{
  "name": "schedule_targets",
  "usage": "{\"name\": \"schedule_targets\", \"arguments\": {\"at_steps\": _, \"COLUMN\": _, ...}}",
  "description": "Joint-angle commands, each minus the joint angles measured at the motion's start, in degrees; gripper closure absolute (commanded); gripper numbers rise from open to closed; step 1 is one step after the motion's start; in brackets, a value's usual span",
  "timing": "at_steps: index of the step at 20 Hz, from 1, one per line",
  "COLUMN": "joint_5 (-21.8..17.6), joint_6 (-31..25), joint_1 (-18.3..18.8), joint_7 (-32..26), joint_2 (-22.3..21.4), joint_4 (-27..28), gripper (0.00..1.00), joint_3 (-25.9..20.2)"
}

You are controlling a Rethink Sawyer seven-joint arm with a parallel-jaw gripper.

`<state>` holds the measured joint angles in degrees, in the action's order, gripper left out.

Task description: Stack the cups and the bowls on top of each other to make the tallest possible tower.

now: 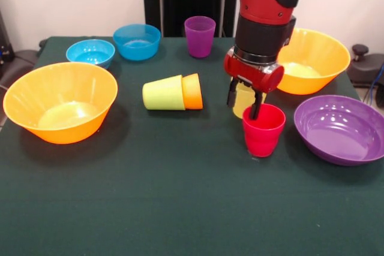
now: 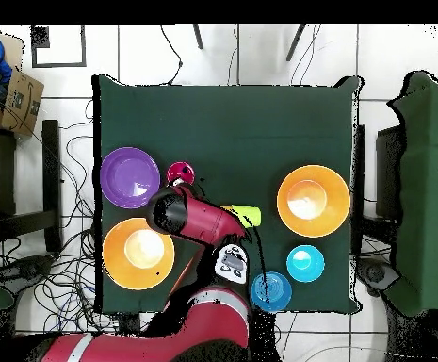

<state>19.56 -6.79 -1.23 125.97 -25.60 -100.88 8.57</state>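
Note:
My gripper [image 1: 245,101] hangs just behind the upright red cup [image 1: 263,130], open. Its fingers [image 1: 231,95] stand on either side of the translucent yellow cup [image 1: 243,105], and the right tip overlaps the red cup's far rim. I cannot tell whether they touch the yellow cup. The lime green cup [image 1: 162,93] and orange cup [image 1: 193,91] lie on their sides, nested together, at mid-table. The purple cup [image 1: 199,35] stands upright at the back. In the overhead view the red cup [image 2: 180,173] and lime cup [image 2: 246,215] show; the arm hides the gripper and the yellow cup.
One large orange bowl [image 1: 60,101] sits on the left and another [image 1: 312,58] at the right rear. The purple bowl [image 1: 339,127] sits right of the red cup. The cyan bowl [image 1: 90,52] and blue bowl [image 1: 137,41] sit at the back left. No stack stands upright.

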Motion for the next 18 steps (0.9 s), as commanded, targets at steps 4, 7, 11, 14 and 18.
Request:
{"name": "schedule_targets", "arguments": {"at_steps": 4, "joint_5": 3.35, "joint_6": 3.01, "joint_1": -0.97, "joint_7": 10.98, "joint_2": 2.29, "joint_4": 2.85, "gripper": 0.00, "joint_3": -2.37}}
{"name": "schedule_targets", "arguments": {"at_steps": 7, "joint_5": 3.64, "joint_6": 1.53, "joint_1": -1.11, "joint_7": 10.29, "joint_2": 2.09, "joint_4": 3.95, "gripper": 0.00, "joint_3": -1.71}}
{"name": "schedule_targets", "arguments": {"at_steps": 11, "joint_5": 4.77, "joint_6": 2.10, "joint_1": -1.77, "joint_7": 10.57, "joint_2": 3.96, "joint_4": 5.78, "gripper": 0.00, "joint_3": -1.26}}
{"name": "schedule_targets", "arguments": {"at_steps": 14, "joint_5": 5.44, "joint_6": 2.34, "joint_1": -2.27, "joint_7": 10.72, "joint_2": 4.80, "joint_4": 6.57, "gripper": 0.00, "joint_3": -0.95}}
{"name": "schedule_targets", "arguments": {"at_steps": 18, "joint_5": 6.57, "joint_6": 2.37, "joint_1": -3.36, "joint_7": 11.55, "joint_2": 5.12, "joint_4": 6.58, "gripper": 0.00, "joint_3": 0.17}}
